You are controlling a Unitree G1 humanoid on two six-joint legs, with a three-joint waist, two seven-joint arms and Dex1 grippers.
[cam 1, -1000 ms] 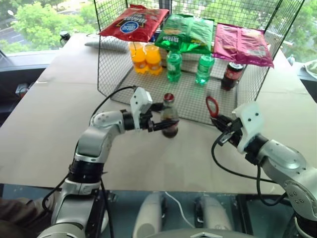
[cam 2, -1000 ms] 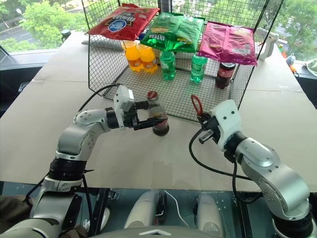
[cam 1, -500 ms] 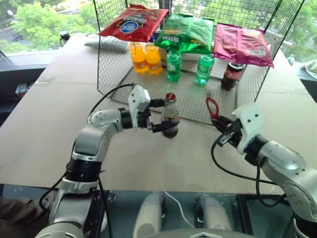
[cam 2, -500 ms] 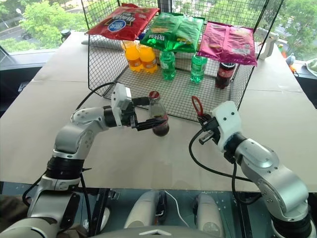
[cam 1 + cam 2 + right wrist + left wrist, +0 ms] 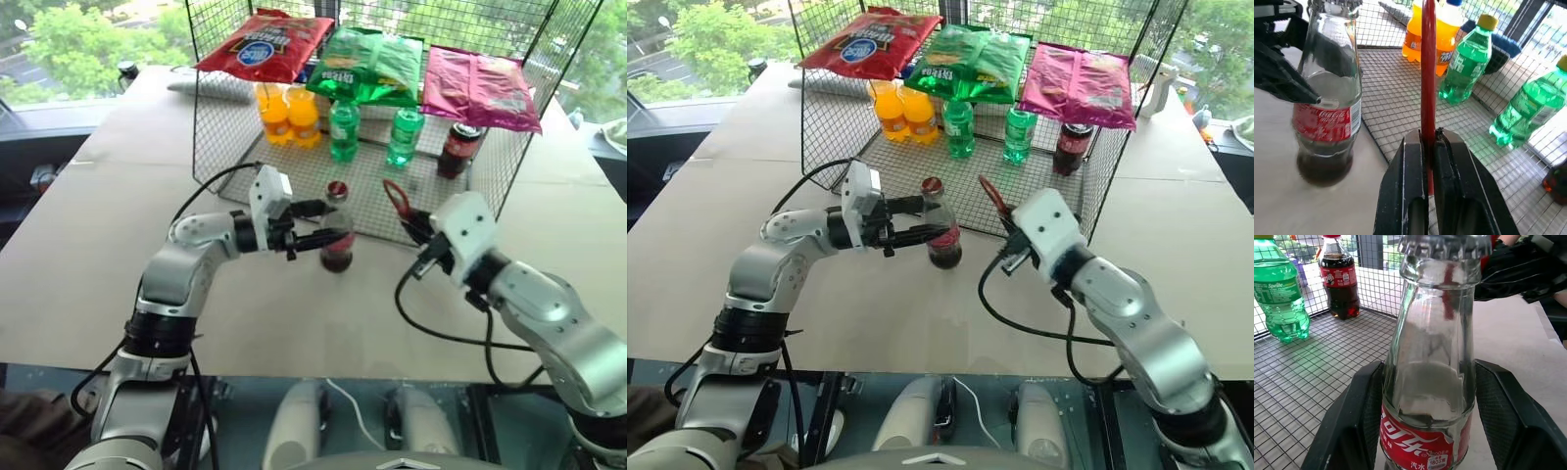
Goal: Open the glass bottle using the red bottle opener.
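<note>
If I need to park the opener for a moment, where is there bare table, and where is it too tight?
Bare tabletop lies left of the left arm, and a strip lies between the glass bottle and the table's near edge. The wire rack is crowded with bottles and snack bags.

A: Head pair looks forward and down over both arms onto the table [image 5: 78,245] and wire basket [image 5: 460,211].

B: Wrist views?

A: Left sits close behind the glass bottle [image 5: 1432,377], facing the basket. Right looks along the red bottle opener [image 5: 1428,73]. Both share that bottle.
</note>
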